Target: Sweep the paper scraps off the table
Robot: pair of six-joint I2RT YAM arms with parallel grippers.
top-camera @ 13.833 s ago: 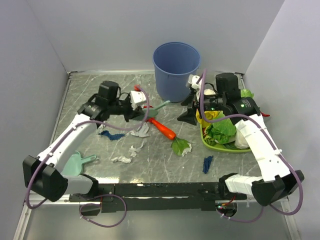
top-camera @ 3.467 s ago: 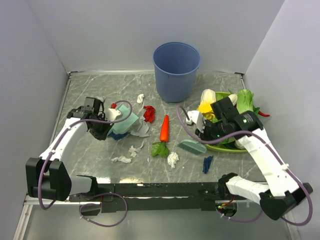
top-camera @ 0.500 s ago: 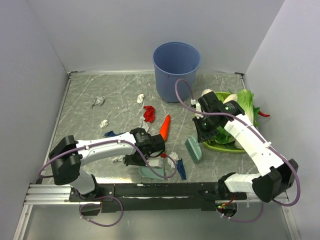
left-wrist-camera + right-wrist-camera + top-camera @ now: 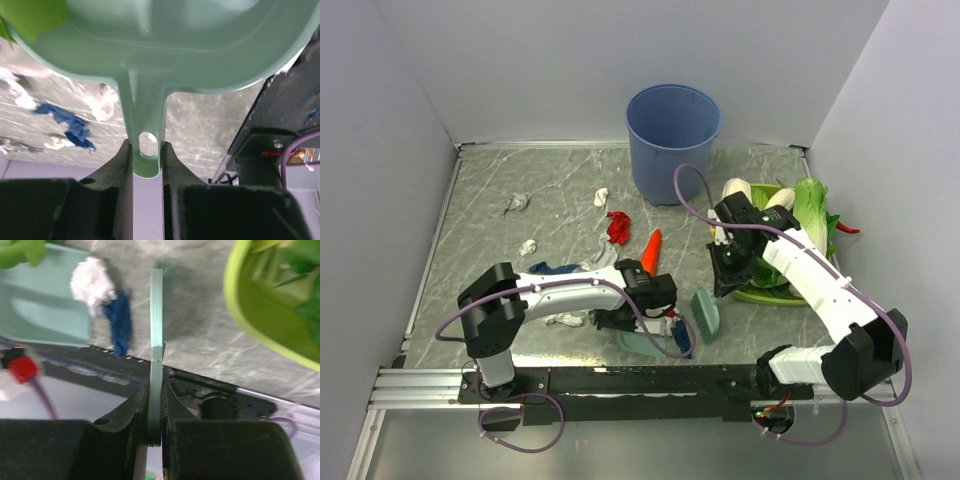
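Left fingers (image 4: 116, 182) clamp dustpan handle (image 4: 145, 117) — right fingers (image 4: 122, 437), brush (image 4: 156, 330).

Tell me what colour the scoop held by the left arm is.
Pale mint green. The dustpan shows best in the left wrist view.

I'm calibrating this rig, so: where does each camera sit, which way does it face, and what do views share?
Top external: above and behind the bases, looking down on the grey-green marble-patterned table; both arms show.
Left wrist: behind the left gripper, looking along its fingers at the teal plastic dustpan they clamp.
Right wrist: behind the right gripper, looking along its fingers down the clamped teal plastic brush.
Shared: the dustpan appears in all three.
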